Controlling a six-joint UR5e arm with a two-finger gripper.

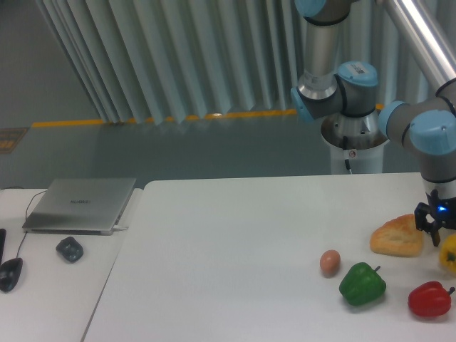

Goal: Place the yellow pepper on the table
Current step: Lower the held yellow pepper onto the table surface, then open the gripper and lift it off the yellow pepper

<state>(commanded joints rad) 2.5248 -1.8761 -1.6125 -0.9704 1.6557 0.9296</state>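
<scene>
I'm releasing the yellow pepper (448, 253) from my gripper (442, 239) at far right, over bare table (235, 249) away from the bread (396, 237) and red pepper (429, 299).
</scene>
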